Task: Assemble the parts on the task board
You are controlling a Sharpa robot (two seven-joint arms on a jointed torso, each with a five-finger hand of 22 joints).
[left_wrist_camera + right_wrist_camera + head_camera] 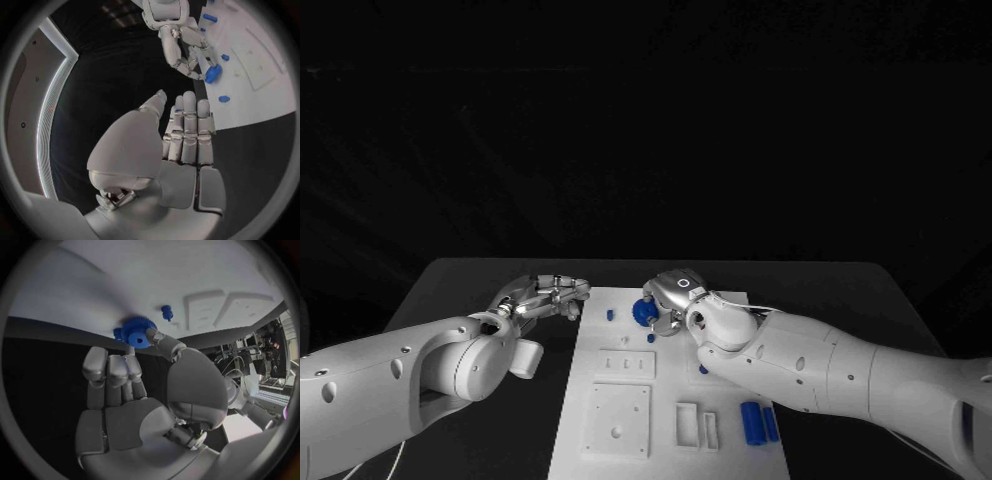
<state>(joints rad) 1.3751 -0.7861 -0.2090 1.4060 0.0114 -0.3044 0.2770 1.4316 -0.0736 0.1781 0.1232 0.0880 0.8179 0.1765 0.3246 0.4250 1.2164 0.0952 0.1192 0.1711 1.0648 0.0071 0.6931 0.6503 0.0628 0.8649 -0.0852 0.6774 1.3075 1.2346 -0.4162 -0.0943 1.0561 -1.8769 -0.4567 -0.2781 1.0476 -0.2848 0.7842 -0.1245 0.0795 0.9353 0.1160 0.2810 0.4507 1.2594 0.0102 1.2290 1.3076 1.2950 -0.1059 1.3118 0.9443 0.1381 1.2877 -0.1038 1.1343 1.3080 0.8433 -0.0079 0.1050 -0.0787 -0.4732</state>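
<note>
From my remote station: the right hand (678, 293) pinches a blue gear (645, 311) between thumb and fingers (114, 371) at the far end of the white task board (625, 440), which lies lengthwise in the middle of the black counter (834, 285). The gear sits at or just over the board's surface; I cannot tell whether it touches. The left hand (545, 298) hovers off the board's far left corner, its fingers (190, 125) straight and pressed together, holding nothing. A small blue peg (613, 314) stands on the board beside the gear, and two blue cylinders (759, 423) lie near the board's near right edge.
</note>
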